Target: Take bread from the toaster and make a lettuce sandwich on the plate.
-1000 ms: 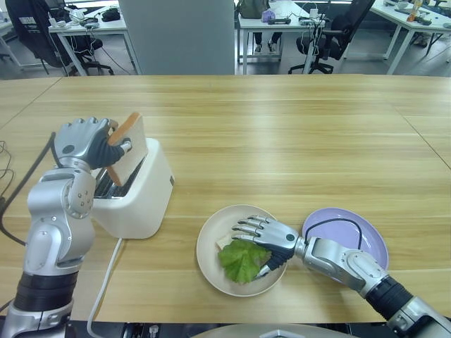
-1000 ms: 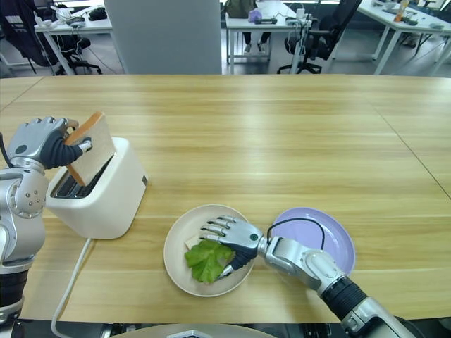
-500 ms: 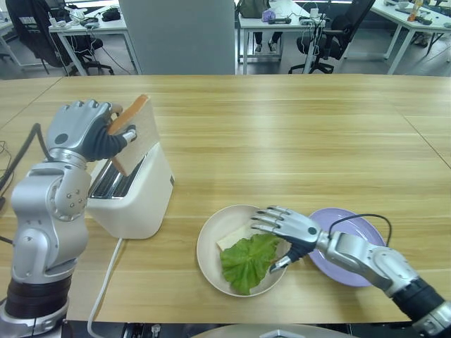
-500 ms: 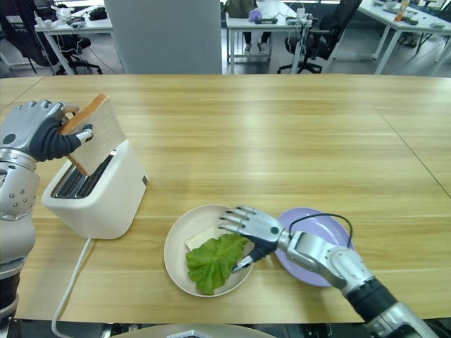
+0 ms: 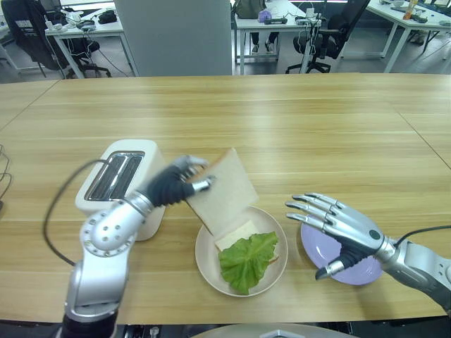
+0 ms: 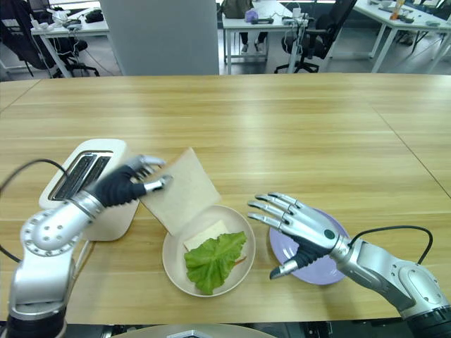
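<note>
I am holding the top bread slice (image 5: pixel 224 189) in my left hand (image 5: pixel 175 184), fingers pinching its left edge. The slice is tilting over the far-left rim of the beige plate (image 5: pixel 201 257). On that plate a lettuce leaf (image 5: pixel 246 259) is lying over a second slice (image 5: pixel 238 234), whose far corner is peeking out. My right hand (image 5: pixel 345 227) is hovering with fingers spread and gripping nothing, above the purple plate (image 5: pixel 359 271) just right of the beige one. The toaster (image 5: pixel 116 172) is sitting left of the plates, close behind my left forearm. Everything is resting on a wooden surface (image 5: pixel 282 120), and its far half and right side are giving me open room. Beyond the far edge a grey panel (image 5: pixel 173 35), office desks (image 5: pixel 275 21) and a chair (image 5: pixel 331 35) are standing.
</note>
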Controlling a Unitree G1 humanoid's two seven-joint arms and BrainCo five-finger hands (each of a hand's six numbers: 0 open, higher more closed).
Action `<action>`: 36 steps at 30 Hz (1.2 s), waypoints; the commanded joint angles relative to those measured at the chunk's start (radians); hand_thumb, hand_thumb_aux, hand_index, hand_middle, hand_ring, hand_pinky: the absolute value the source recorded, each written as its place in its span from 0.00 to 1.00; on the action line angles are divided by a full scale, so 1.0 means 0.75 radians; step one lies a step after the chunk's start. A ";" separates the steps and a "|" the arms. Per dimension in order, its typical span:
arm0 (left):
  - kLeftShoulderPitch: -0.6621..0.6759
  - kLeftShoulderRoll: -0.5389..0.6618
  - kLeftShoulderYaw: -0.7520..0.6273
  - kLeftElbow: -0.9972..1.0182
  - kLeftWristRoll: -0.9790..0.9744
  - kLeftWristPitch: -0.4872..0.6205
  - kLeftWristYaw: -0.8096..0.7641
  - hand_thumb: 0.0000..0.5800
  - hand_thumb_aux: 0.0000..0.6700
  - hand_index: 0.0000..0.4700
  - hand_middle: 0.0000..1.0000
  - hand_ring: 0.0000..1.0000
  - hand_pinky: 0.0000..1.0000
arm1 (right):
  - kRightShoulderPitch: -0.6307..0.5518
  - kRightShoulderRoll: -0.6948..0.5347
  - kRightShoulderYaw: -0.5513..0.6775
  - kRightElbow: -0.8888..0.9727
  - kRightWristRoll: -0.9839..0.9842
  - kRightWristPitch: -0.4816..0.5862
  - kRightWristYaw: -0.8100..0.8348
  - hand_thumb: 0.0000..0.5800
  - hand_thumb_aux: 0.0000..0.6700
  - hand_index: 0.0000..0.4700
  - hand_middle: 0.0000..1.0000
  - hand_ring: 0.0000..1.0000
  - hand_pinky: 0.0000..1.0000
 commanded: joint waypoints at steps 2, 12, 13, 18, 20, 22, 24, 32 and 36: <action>0.083 -0.080 -0.233 0.168 -0.041 -0.054 0.037 1.00 1.00 0.98 1.00 1.00 1.00 | 0.032 0.055 -0.002 -0.112 -0.051 -0.068 0.029 0.00 0.00 0.00 0.00 0.00 0.00; 0.101 -0.086 -0.423 0.510 0.043 -0.293 0.153 1.00 1.00 0.98 1.00 1.00 1.00 | 0.057 0.161 0.097 -0.137 -0.083 -0.100 0.166 0.00 0.00 0.00 0.00 0.00 0.00; 0.097 -0.083 -0.433 0.537 0.054 -0.312 0.161 1.00 1.00 0.98 1.00 1.00 1.00 | 0.057 0.167 0.108 -0.134 -0.084 -0.099 0.180 0.00 0.00 0.00 0.00 0.00 0.00; 0.063 -0.052 -0.460 0.697 0.131 -0.451 0.227 1.00 1.00 0.98 1.00 1.00 1.00 | 0.049 0.180 0.199 -0.074 -0.114 -0.089 0.282 0.00 0.00 0.00 0.00 0.00 0.00; 0.051 -0.044 -0.456 0.726 0.141 -0.482 0.241 1.00 1.00 0.98 1.00 1.00 1.00 | 0.045 0.182 0.215 -0.048 -0.125 -0.082 0.300 0.00 0.00 0.00 0.00 0.00 0.00; 0.040 -0.032 -0.454 0.753 0.159 -0.514 0.252 1.00 1.00 0.98 1.00 1.00 1.00 | 0.044 0.183 0.225 -0.030 -0.134 -0.075 0.311 0.00 0.00 0.00 0.00 0.00 0.00; 0.032 -0.021 -0.453 0.775 0.178 -0.540 0.265 1.00 1.00 0.98 1.00 1.00 1.00 | 0.039 0.188 0.233 -0.013 -0.142 -0.069 0.316 0.00 0.00 0.00 0.00 0.00 0.00; 0.029 -0.021 -0.431 0.800 0.160 -0.578 0.278 1.00 1.00 0.98 1.00 1.00 1.00 | 0.015 0.197 0.263 0.030 -0.150 -0.049 0.342 0.00 0.00 0.00 0.00 0.00 0.00; 0.027 -0.021 -0.433 0.835 0.169 -0.599 0.285 1.00 1.00 0.98 1.00 1.00 1.00 | -0.012 0.210 0.274 0.053 -0.155 -0.026 0.352 0.00 0.00 0.00 0.00 0.00 0.00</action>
